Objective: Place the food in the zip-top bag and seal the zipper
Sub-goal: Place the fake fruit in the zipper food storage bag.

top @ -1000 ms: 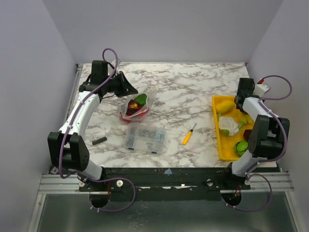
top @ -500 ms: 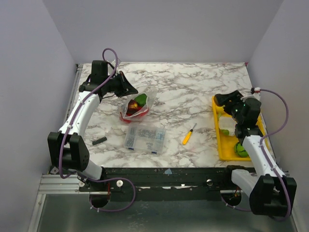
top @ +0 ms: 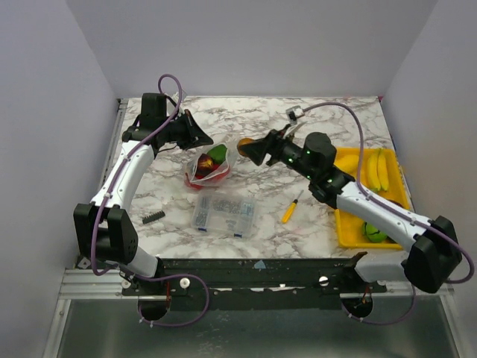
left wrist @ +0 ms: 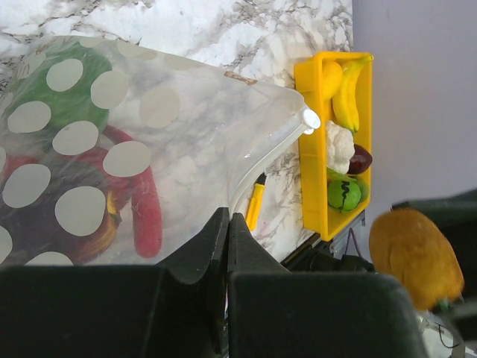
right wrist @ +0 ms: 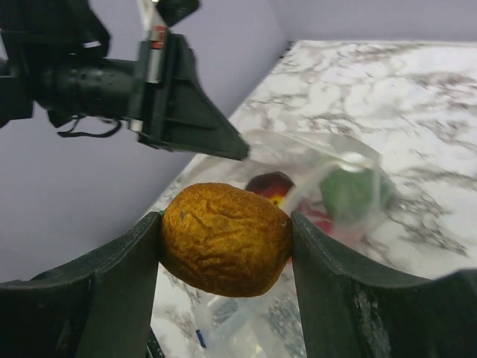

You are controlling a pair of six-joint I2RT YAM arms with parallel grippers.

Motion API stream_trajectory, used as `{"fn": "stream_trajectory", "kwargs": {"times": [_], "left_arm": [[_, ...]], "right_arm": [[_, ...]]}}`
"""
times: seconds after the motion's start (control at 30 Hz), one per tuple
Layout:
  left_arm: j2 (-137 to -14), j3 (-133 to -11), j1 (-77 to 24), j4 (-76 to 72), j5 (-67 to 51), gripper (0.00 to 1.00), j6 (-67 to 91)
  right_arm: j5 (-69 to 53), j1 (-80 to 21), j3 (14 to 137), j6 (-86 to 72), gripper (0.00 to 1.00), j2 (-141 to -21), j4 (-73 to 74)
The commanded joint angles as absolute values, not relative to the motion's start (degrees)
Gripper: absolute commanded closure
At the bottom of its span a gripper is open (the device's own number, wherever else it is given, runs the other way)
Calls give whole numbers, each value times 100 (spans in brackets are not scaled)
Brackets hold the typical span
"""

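Note:
The zip-top bag (top: 212, 167) lies at the back left of the table with red and green food inside. My left gripper (top: 203, 140) is shut on the bag's rim and holds the mouth up; in the left wrist view its jaws (left wrist: 229, 218) press together on the clear plastic (left wrist: 186, 127). My right gripper (top: 250, 148) is shut on a brown, wrinkled toy food (right wrist: 226, 239) and holds it in the air just right of the bag's mouth (right wrist: 328, 186). The brown food also shows in the left wrist view (left wrist: 416, 257).
A yellow tray (top: 344, 216) at the right holds bananas (top: 380, 170), a green food (top: 375, 231) and, in the left wrist view, a cauliflower (left wrist: 339, 145). A yellow-handled screwdriver (top: 291, 206), a clear compartment box (top: 223, 213) and a small black part (top: 153, 217) lie on the table.
My right arm has swung from the yellow tray across to the bag's mouth, carrying the brown food. The left arm and the bag have not moved.

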State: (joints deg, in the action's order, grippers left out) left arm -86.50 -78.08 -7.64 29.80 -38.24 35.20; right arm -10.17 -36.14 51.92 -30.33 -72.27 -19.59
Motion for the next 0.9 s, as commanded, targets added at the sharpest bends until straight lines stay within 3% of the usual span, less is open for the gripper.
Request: {"fn": "stream_trajectory", "kwargs": {"times": [0.0,0.17,0.27,0.53,0.73,0.87], "left_arm": [[-8591,-7831,-776,2896,-4021,100,3559],[-8548,-7831,-774,2894,-4010,100,3546],[-8551,-7835,-775,2896,-4016,100,3544],[-8570,-7834,-774,2879,-4070,100,3562],[-8575,-7830,-775,2881,-4070,100,3561],[-8545,-7828,-778,2892,-4063,100,3551]], "right_arm": [[-144,-4292,6141,-2267,99,-8044,-1775],[404,-4827,6790,-1739,98,-8816,-1621],[788,-5122,6559,-1495,93,-8977,-2156],[1149,-5434,5993,-1419,91,-9286,-3331],[1356,-5476,6145,-1267,70,-9789,-3582],[1692,-5502,6243,-1280,34,-9985,-3550]]}}
